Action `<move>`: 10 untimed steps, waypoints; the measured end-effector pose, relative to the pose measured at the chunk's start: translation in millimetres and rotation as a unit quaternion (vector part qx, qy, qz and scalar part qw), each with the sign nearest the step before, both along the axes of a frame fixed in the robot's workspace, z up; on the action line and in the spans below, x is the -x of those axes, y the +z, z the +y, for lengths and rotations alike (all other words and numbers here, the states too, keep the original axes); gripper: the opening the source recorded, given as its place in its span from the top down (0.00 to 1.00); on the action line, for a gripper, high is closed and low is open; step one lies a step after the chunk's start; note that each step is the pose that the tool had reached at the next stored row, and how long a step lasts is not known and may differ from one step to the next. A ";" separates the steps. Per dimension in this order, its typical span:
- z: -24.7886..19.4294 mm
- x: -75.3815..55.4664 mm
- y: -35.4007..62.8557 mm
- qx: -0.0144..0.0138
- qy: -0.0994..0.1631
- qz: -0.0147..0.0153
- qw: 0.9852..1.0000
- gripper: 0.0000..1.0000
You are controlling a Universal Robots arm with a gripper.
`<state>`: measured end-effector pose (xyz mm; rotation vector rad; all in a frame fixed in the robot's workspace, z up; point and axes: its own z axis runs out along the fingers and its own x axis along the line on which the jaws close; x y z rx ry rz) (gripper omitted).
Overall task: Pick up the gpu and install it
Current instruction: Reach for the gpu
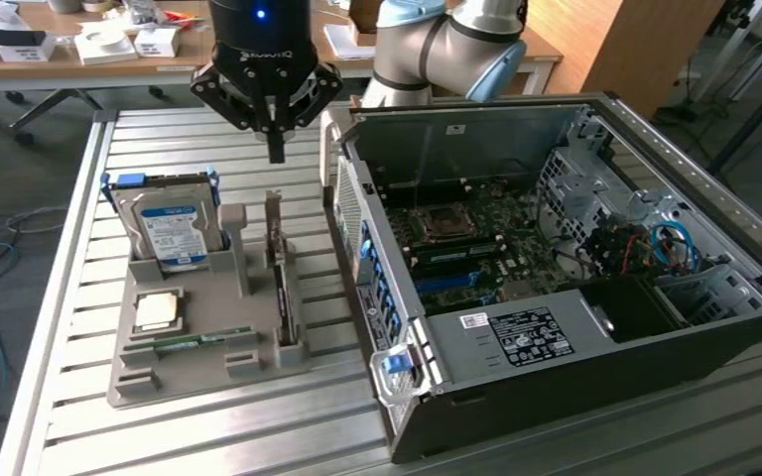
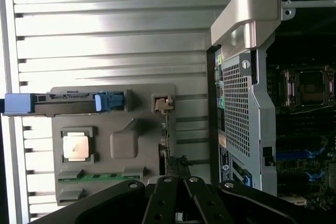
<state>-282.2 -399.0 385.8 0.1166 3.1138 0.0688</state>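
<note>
Right now my end effector (image 1: 275,149) hangs with its fingers pressed together, gripping nothing. It is above the counter (image 1: 156,134), over the gpu side of the grey holder (image 1: 255,362).

The gpu (image 1: 277,253) is not yet picked up. It stands on its long edge in a slot on the side of the holder nearest the case (image 1: 514,332), apart from my fingertips and below them. In the wrist view the gpu (image 2: 169,153) shows edge-on as a thin dark strip with its pale metal end piece at the far end. Its near end runs under my end effector (image 2: 177,192).

On the same holder (image 2: 142,93), the hard drive (image 1: 170,233) stands upright in its blue-handled carrier, on the exterior view's left of the gpu. The processor (image 1: 156,310) lies flat in a square recess, and the memory stick (image 1: 195,342) stands on its long edge just beside it, toward the holder's near edge. The wrist view shows the hard drive (image 2: 63,103), processor (image 2: 76,146) and memory stick (image 2: 100,178) too.

The case lies open on the counter at the exterior view's right of the holder, its motherboard (image 1: 487,238) exposed. In the wrist view the case (image 2: 247,103) shows its perforated rear panel.
</note>
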 end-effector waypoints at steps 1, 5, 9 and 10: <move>-0.2 0.1 0.0 0.000 0.000 0.000 1.000 0.89; -2.9 0.1 -0.1 0.000 0.000 0.000 1.000 0.89; -8.6 0.1 -0.1 0.000 0.000 0.000 1.000 0.89; -10.1 0.1 -0.1 0.000 0.000 0.000 1.000 0.89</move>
